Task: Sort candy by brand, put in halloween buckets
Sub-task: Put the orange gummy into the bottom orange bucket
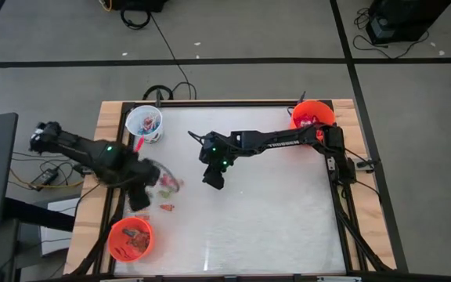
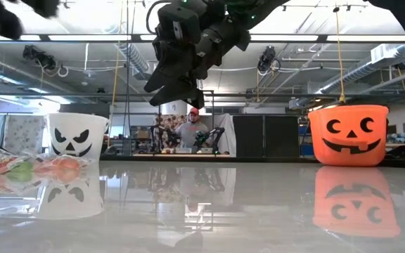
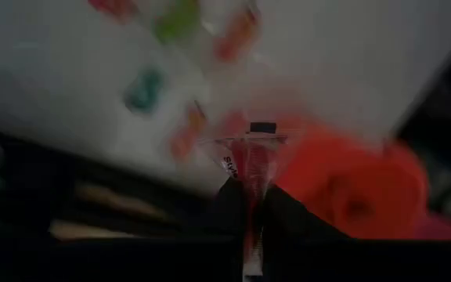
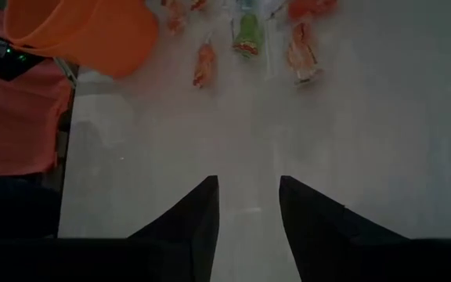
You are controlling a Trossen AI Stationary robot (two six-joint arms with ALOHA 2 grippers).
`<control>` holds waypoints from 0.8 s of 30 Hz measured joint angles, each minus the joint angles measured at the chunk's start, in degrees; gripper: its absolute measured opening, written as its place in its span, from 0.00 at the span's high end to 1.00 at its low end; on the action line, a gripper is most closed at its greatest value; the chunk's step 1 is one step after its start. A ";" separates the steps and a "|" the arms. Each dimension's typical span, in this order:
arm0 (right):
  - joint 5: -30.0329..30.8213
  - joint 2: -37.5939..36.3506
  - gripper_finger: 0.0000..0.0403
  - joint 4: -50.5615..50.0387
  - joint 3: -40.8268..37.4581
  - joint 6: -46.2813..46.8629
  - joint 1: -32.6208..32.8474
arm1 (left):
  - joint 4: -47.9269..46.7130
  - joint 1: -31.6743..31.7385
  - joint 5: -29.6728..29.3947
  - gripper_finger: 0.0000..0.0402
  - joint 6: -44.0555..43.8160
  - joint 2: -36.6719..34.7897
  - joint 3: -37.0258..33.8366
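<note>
Workshop backdrop: beyond my pale table (image 1: 272, 211) I see racks, ceiling ducts and a person standing behind a far bench.
Left gripper (image 3: 250, 205): I have it pressed together on a clear-wrapped red candy (image 3: 250, 160), over the table's left edge between the loose pile and the near orange bucket (image 1: 130, 238); I judge that bucket to be the drop, since it already holds red packets.
Right gripper (image 4: 247, 205): spread and empty, hovering above bare table near the middle, pointed toward the pile, so I read it as lined up for the next pick.
Loose candy (image 1: 165, 188): it lies in a small cluster just right of my left gripper, orange-red pieces with at least one green one; the pieces blur together, so I cannot count them.
Buckets: three, set at the table's margins to keep the middle free.
White bucket (image 1: 145, 123): one, at the far left, with blue wrappers inside.
Orange buckets: two, the near left one and the far right one (image 1: 312, 116).
</note>
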 joint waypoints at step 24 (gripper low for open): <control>5.16 0.00 0.64 3.26 0.00 6.53 2.73 | 23.56 -39.14 -7.03 0.95 -29.26 12.62 -5.95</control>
